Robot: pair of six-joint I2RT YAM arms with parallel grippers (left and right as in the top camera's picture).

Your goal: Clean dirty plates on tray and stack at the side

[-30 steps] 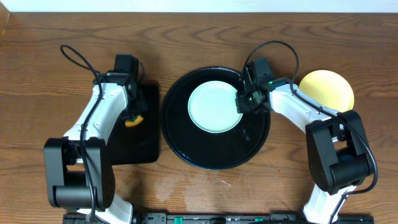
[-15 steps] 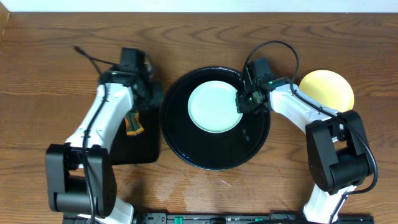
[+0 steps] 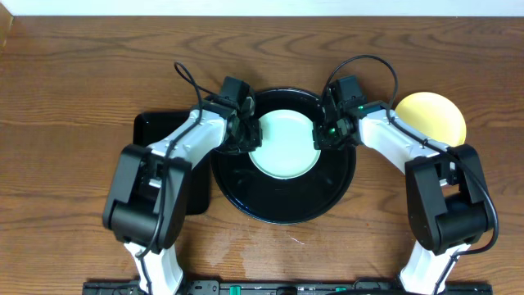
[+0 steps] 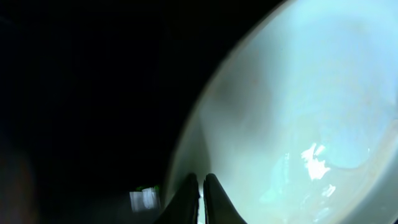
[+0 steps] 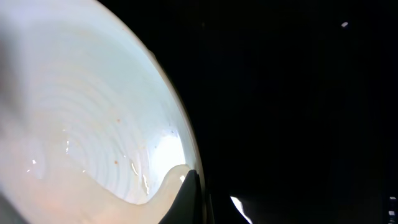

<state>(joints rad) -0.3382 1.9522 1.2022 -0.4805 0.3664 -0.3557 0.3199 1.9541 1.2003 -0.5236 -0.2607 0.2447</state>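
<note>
A pale mint plate (image 3: 282, 147) lies in the upper half of the round black tray (image 3: 282, 201). My left gripper (image 3: 248, 135) is at the plate's left rim. In the left wrist view its jaws (image 4: 203, 180) are shut with nothing visible between them, just over the plate (image 4: 298, 93) inside the rim. My right gripper (image 3: 319, 135) is at the plate's right rim. In the right wrist view it (image 5: 196, 182) is shut on the rim of the plate (image 5: 81, 106), which carries a few tiny orange specks. A pale yellow plate (image 3: 430, 117) sits on the bare table at the right.
A smaller rectangular black tray (image 3: 157, 133) lies left of the round one, partly under my left arm. Brown wood tabletop (image 3: 82, 74) surrounds everything. Both arms' cables loop above the trays.
My left arm swung right from the rectangular tray to the plate's left rim and its jaws closed. The orange thing beside it earlier no longer shows. The right arm stayed put.
</note>
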